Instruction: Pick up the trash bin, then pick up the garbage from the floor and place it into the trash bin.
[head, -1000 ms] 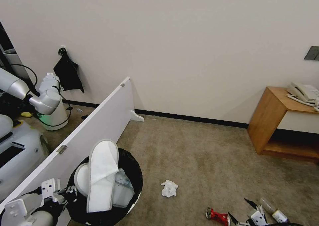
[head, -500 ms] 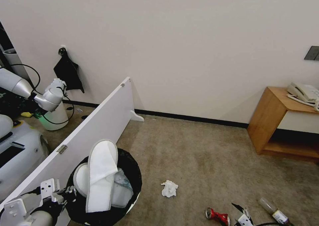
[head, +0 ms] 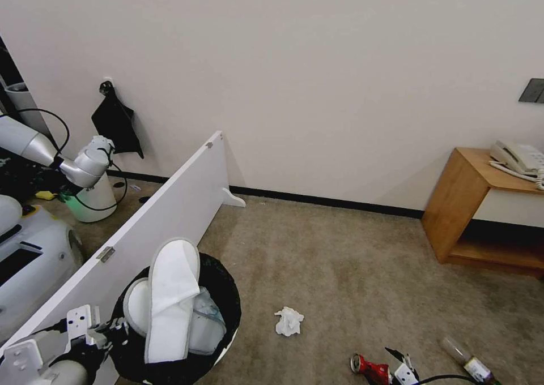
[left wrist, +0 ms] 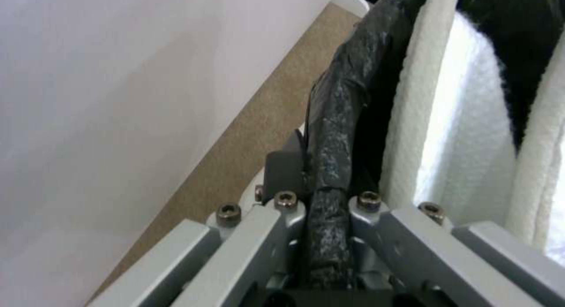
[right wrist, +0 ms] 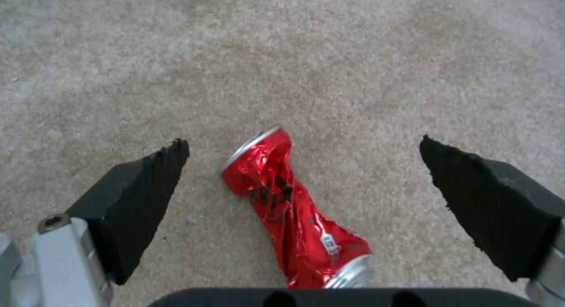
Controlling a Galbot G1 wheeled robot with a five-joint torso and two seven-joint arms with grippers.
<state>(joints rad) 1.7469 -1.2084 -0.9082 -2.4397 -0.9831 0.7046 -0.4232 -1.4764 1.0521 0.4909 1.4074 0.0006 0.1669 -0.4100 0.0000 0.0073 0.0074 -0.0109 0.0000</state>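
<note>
The trash bin (head: pixel 229 286), white with a black bag over its rim, hangs at the lower left with two white slippers (head: pixel 170 294) standing in it. My left gripper (head: pixel 110 333) is shut on the bin's rim (left wrist: pixel 335 121), and a slipper (left wrist: pixel 465 134) shows just inside it. My right gripper (head: pixel 399 365) is open just above the carpet, and the crushed red can (head: pixel 371 368) lies beside it. In the right wrist view the can (right wrist: pixel 288 205) lies between the spread black fingertips of that gripper (right wrist: pixel 303 142), untouched. A crumpled tissue (head: pixel 289 321) and a clear bottle (head: pixel 467 362) lie on the floor.
A long white board (head: pixel 170 204) leans across the left side next to the bin. Behind it are another robot's arm (head: pixel 85 164) and a white cylinder (head: pixel 93 201). A wooden side table (head: pixel 470 204) with a phone (head: pixel 518 158) stands at the right wall.
My right gripper has moved left and lower in the view, from near the bottle to over the red can. The bin in my left gripper has shifted slightly. The other robot's arm has shifted.
</note>
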